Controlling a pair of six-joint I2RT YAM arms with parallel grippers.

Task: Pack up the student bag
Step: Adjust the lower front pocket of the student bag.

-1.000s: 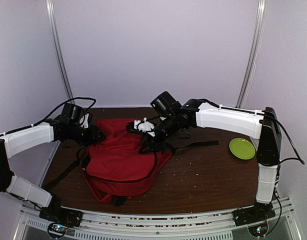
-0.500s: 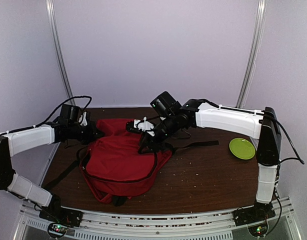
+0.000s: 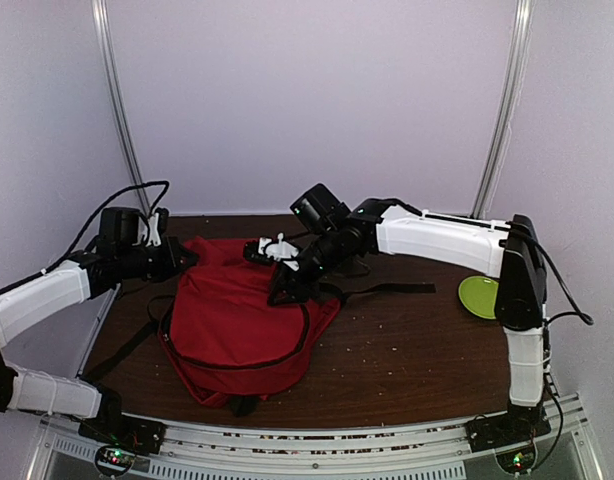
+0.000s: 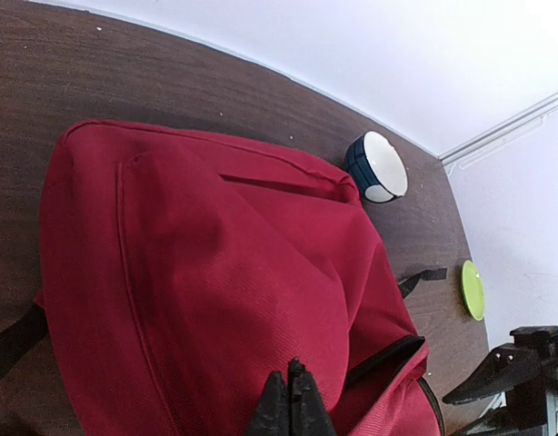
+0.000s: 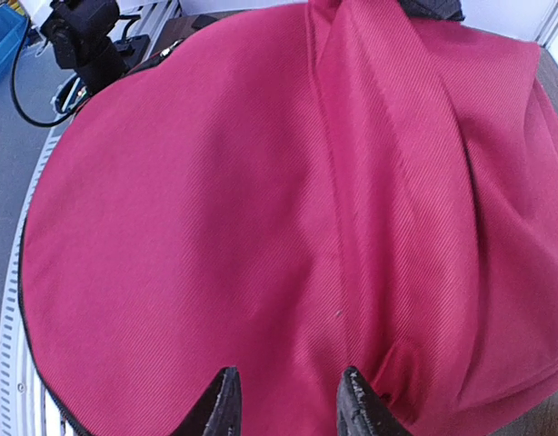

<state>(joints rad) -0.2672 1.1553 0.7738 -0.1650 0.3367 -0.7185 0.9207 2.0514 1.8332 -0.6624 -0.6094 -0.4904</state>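
Red bag [image 3: 242,320] lying flat mid-table [image 3: 407,350], left gripper [image 4: 291,400] closed tight and empty over its far-left corner, right gripper [image 5: 283,400] part open with red cloth lying beyond its fingers, green plate [image 3: 477,296] at right, small round blue-and-white thing [image 4: 377,167] just beyond the bag.

The big soft red fabric backpack with black straps [image 3: 242,320] lies slumped flat on the brown counter [image 3: 407,350], zipper partly open.

The student bag [image 4: 197,300] is matt red ribbed-weave cloth, lying below the left pincer's [image 4: 291,404] tips. Beyond it, the table [image 4: 43,82] looks like dark, grainy wood. Farther off sits a glossy green plate [image 4: 473,289].
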